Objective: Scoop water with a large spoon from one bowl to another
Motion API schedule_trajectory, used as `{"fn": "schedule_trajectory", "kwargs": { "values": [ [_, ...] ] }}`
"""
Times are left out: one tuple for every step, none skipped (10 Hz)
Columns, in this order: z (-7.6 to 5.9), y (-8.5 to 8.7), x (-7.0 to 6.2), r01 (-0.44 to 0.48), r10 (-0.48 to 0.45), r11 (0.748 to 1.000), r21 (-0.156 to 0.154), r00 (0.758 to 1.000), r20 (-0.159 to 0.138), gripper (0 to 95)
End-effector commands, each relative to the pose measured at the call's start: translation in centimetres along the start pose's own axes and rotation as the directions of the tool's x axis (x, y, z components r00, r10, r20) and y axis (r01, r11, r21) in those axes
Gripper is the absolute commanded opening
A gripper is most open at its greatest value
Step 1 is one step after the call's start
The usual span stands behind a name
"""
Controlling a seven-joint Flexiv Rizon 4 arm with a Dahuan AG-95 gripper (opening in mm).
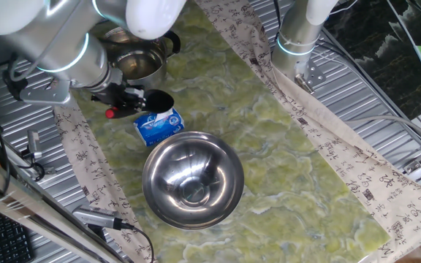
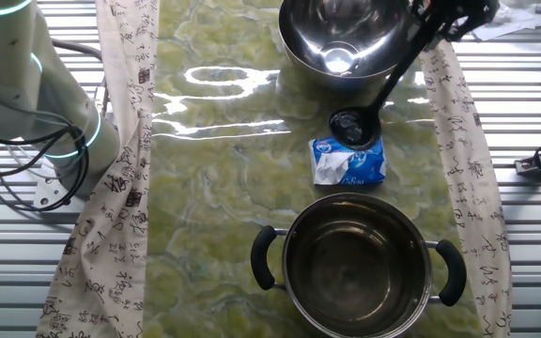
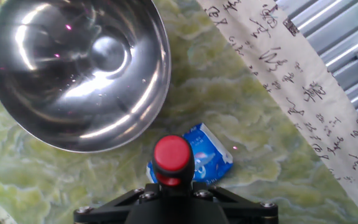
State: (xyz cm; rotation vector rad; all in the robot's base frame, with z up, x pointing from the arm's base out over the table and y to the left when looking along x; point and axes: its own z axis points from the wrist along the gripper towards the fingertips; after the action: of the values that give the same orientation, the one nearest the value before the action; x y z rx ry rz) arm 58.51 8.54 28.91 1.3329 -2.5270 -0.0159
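The white-and-grey arm reaches in over the handled steel pot (image 1: 139,62), its wrist high above the green marbled table cover (image 1: 269,131); the black two-finger gripper (image 1: 119,98) is clamped on the handle of the large spoon (image 2: 383,89), a slim dark ladle with a red cap on its handle end. The fingertips themselves are hidden behind the handle in the hand view. The ladle's dark cup hangs above the blue-and-white tissue pack (image 2: 349,161), between the pot and the round steel bowl (image 1: 193,180); water (image 2: 338,60) shows only as a glint in that bowl's bottom.
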Motion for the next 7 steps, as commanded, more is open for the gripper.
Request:
{"fn": "schedule_trajectory", "kwargs": {
  "values": [
    [0.1, 0.3, -0.2, 0.01, -0.01, 1.0, -0.002, 1.0, 0.009, 0.0],
    [0.1, 0.5, -0.4, 0.026, -0.026, 1.0, -0.004, 1.0, 0.017, 0.0],
    [0.1, 0.9, -0.7, 0.042, -0.042, 0.999, -0.002, 0.999, 0.027, 0.0],
    [0.1, 1.3, -0.9, 0.062, -0.062, 0.998, -0.001, 0.998, 0.031, 0.0],
    [0.1, 1.5, -1.1, 0.069, -0.069, 0.998, 0.0, 0.997, 0.031, 0.0],
    [0.2, 1.8, -1.5, 0.086, -0.086, 0.996, 0.009, 0.996, 0.019, 0.0],
    [0.4, 2.1, -1.8, 0.091, -0.091, 0.996, 0.013, 0.996, 0.017, 0.0]
  ]
}}
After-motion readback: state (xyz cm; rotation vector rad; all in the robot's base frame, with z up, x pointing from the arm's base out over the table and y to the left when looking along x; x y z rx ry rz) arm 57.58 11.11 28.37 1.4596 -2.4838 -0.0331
